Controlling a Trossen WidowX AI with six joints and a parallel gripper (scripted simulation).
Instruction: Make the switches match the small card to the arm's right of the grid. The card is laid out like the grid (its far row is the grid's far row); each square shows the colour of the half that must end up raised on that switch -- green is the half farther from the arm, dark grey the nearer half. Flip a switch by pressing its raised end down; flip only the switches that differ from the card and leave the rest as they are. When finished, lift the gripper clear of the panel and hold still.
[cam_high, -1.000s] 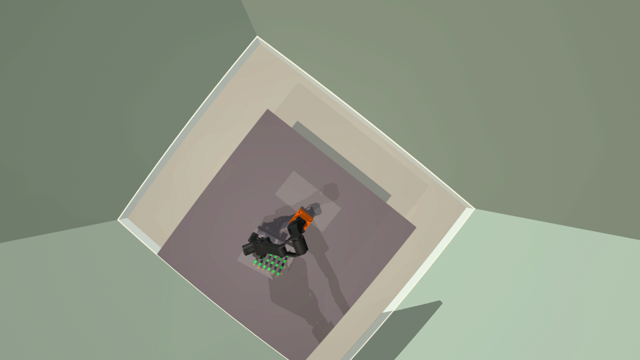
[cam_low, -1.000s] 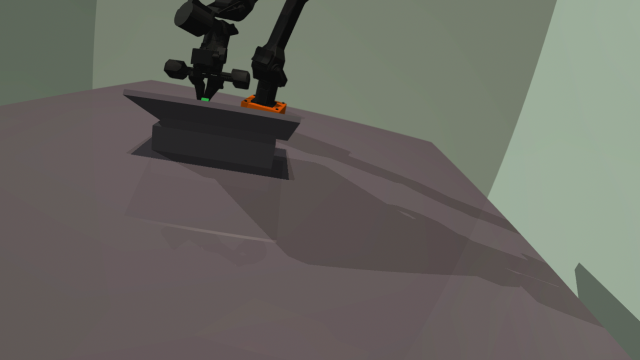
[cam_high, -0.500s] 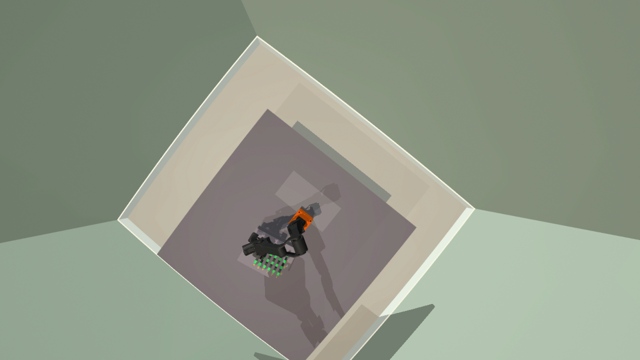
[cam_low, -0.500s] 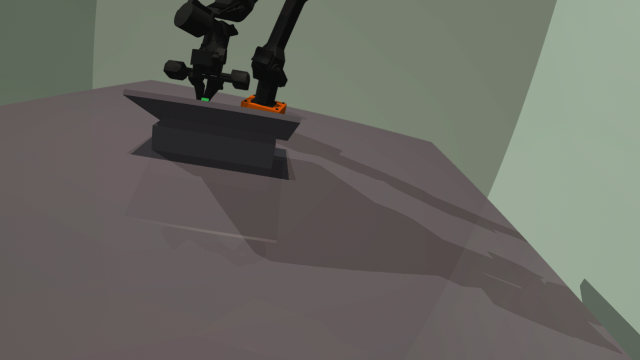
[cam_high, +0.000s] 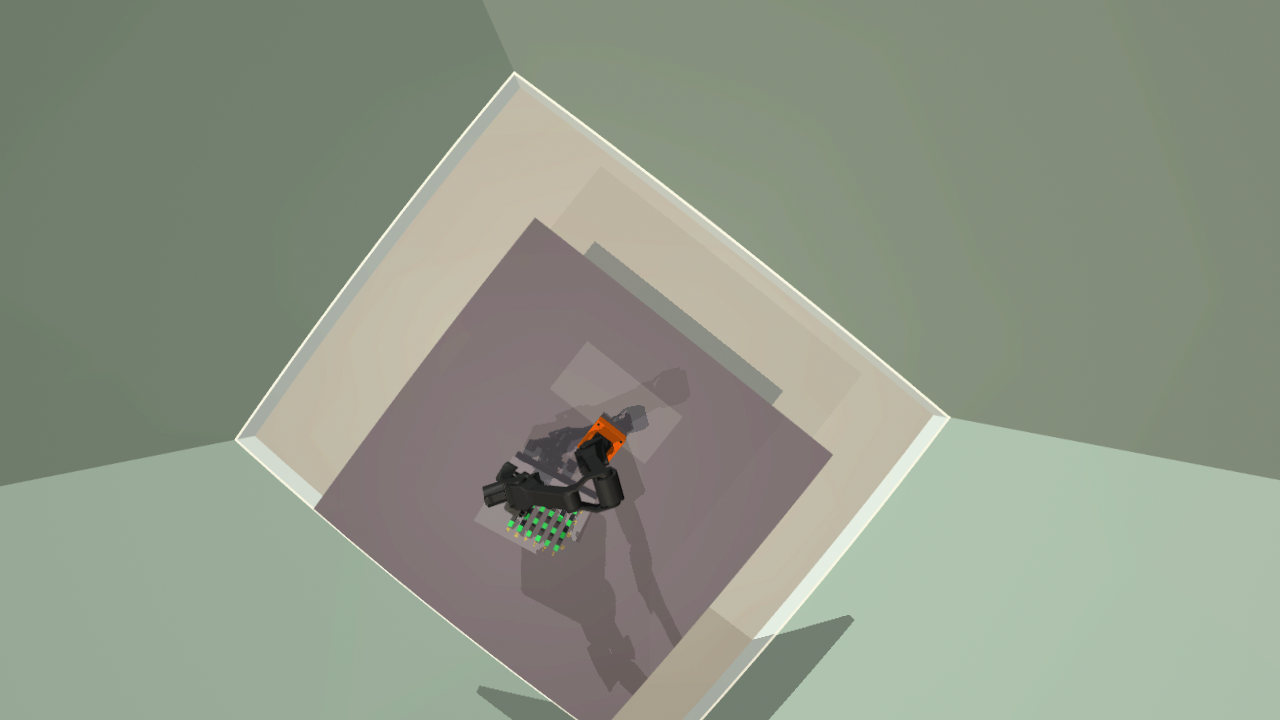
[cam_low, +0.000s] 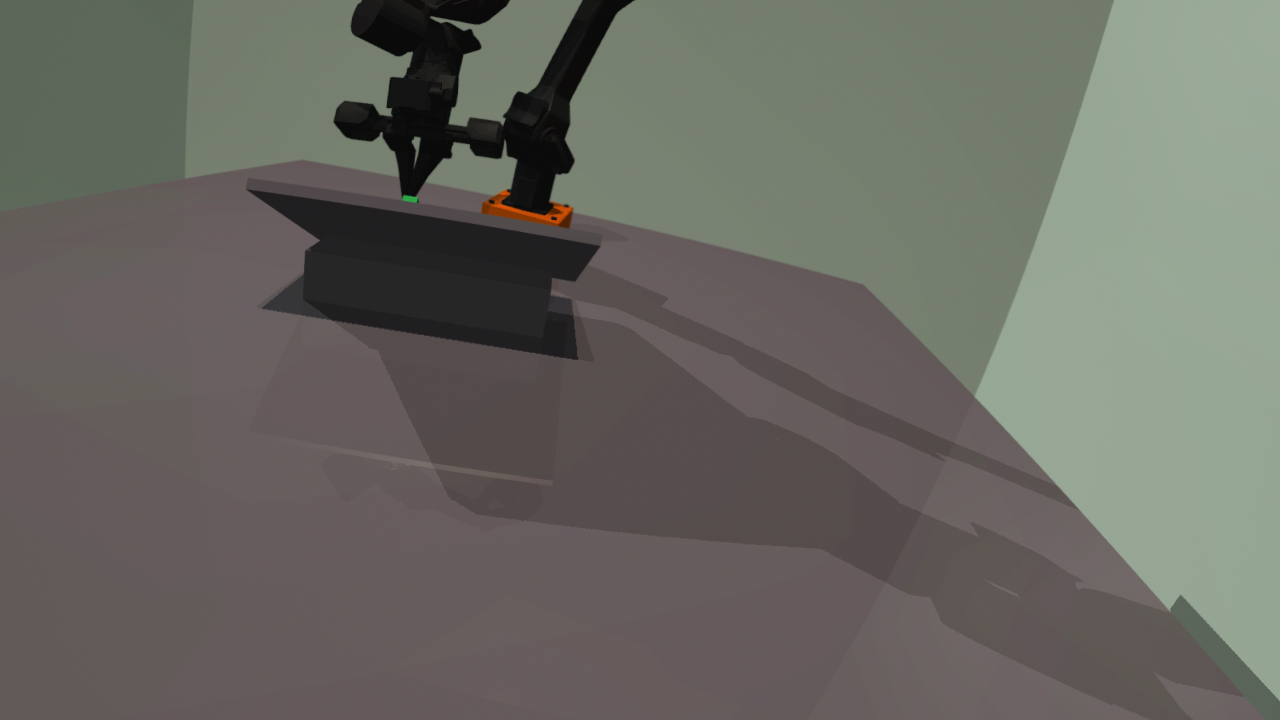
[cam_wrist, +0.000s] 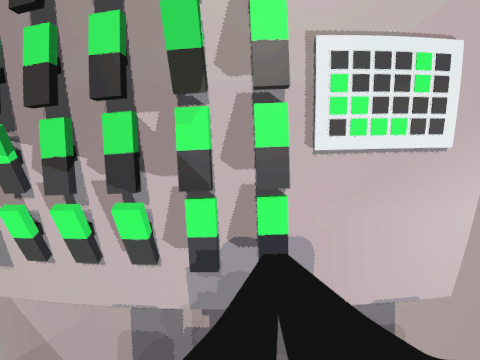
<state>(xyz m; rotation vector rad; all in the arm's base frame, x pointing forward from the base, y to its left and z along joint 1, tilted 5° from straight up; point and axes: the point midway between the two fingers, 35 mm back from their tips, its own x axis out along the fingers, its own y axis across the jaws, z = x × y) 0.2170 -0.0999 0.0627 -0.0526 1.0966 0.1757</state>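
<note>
My gripper (cam_low: 409, 195) (cam_wrist: 274, 266) is shut and empty. Its tip overlaps the dark near half of the near-row, rightmost switch (cam_wrist: 272, 216) in the wrist view; contact cannot be told. The near row's three switches further left show raised green halves; its right two stand differently, seemingly dark half raised. The switch grid (cam_high: 553, 525) is partly hidden by the arm; its left and far parts are cut off in the wrist view. The white card (cam_wrist: 322, 100) has four rows. Its near row reads dark, three green, two dark; its far row has green only in the fifth column.
The tilted panel (cam_low: 402, 223) (cam_wrist: 380, 210) carries grid and card above a dark stand (cam_low: 420, 291). The orange arm base (cam_high: 610, 431) (cam_low: 528, 213) is near the panel's arm side. Arm shadows cross the table (cam_high: 429, 420) (cam_low: 179, 537).
</note>
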